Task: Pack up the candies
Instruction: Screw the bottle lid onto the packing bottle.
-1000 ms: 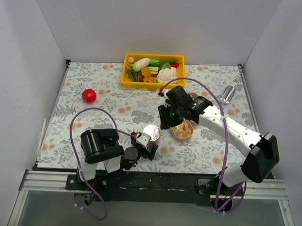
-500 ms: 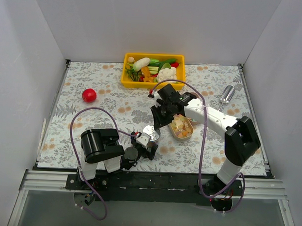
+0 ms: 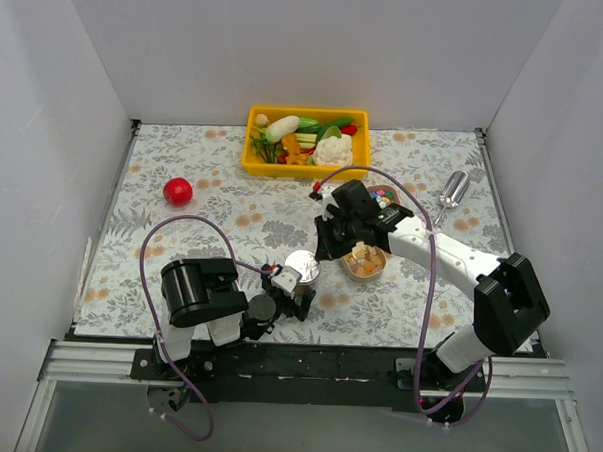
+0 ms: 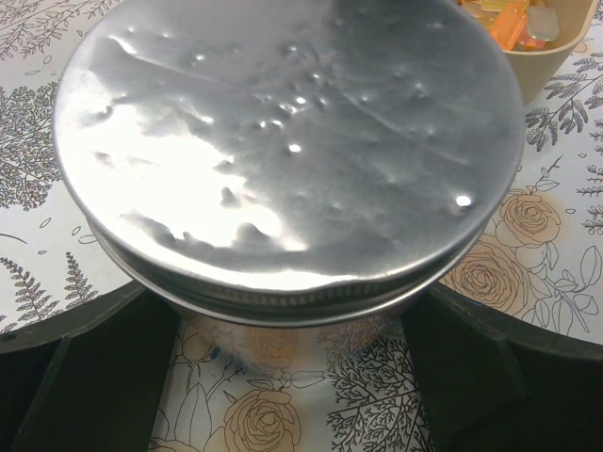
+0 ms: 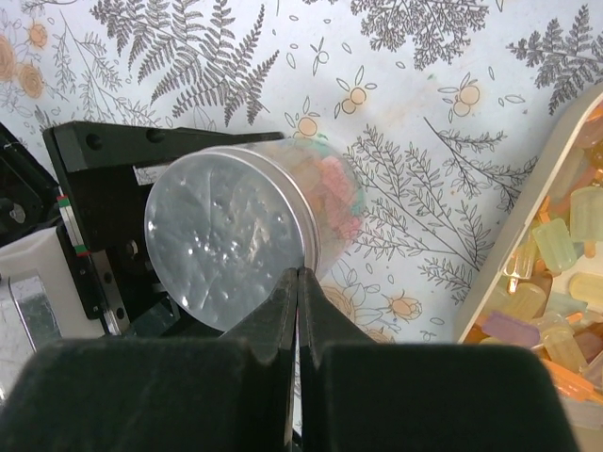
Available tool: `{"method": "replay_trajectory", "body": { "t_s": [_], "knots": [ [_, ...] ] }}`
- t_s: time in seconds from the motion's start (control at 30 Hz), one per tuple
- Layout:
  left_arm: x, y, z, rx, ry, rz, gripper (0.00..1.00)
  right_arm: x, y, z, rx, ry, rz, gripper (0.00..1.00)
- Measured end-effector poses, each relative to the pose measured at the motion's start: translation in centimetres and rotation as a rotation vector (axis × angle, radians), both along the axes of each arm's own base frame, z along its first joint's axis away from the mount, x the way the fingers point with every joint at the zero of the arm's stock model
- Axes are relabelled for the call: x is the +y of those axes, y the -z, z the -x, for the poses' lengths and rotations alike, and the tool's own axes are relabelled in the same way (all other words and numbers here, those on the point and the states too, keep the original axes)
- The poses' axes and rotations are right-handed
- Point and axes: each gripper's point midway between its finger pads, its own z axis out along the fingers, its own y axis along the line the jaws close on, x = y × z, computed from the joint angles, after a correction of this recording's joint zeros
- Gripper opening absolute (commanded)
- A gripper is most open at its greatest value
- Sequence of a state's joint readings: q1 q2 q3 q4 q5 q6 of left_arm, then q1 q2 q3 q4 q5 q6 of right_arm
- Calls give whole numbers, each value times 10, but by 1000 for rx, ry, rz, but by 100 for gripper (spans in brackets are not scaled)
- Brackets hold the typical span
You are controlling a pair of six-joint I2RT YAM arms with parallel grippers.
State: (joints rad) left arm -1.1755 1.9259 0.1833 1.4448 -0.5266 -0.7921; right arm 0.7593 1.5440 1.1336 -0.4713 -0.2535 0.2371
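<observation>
White shells run between black joint housings on the right arm and the left arm, which has a bulky black drum well behind its pincer. A purple cable loops back from each pincer. The left gripper is black, with round screw holes and a red-and-green striped label at its base; the right gripper has matt black fingers

I can't read a word or number anywhere. The one candidate is a thin white sticker on the body of the left gripper, at about ten o'clock from the jar in the right wrist view. Its print is too small to read.
</observation>
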Motion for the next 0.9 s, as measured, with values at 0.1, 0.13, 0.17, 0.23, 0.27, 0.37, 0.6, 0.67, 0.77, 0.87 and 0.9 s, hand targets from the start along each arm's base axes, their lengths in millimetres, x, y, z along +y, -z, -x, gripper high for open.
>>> {"method": "replay_trajectory", "body": {
  "t_s": [0.1,0.13,0.17,0.23,0.27,0.37,0.6,0.67,0.77,0.87,0.9],
  "knots": [
    [0,0,0,0,0,0,80,-3,0,5,0,5,-8,1],
    [0,0,0,0,0,0,80,-3,0,7,-3,7,-11,1],
    [0,0,0,0,0,0,80,-3,-1,8,-7,5,-10,1],
    [0,0,0,0,0,0,80,-4,-2,15,-6,0,-6,1],
    [0,0,0,1,0,0,80,-5,-2,21,6,-7,0,3],
    [0,0,0,1,-1,0,80,-4,0,43,55,-33,16,27],
    [-1,1,2,2,-3,-1,80,-16,2,41,93,26,111,43],
    [-1,2,2,2,-5,0,80,-15,-6,24,69,61,101,44],
    [-1,2,2,2,-9,0,80,-9,-15,-2,36,89,86,43],
    [-1,2,2,1,-12,0,80,-3,-11,-12,37,66,81,37],
    [-1,2,2,0,-13,1,80,0,-7,-12,46,50,82,36]
  ]
}}
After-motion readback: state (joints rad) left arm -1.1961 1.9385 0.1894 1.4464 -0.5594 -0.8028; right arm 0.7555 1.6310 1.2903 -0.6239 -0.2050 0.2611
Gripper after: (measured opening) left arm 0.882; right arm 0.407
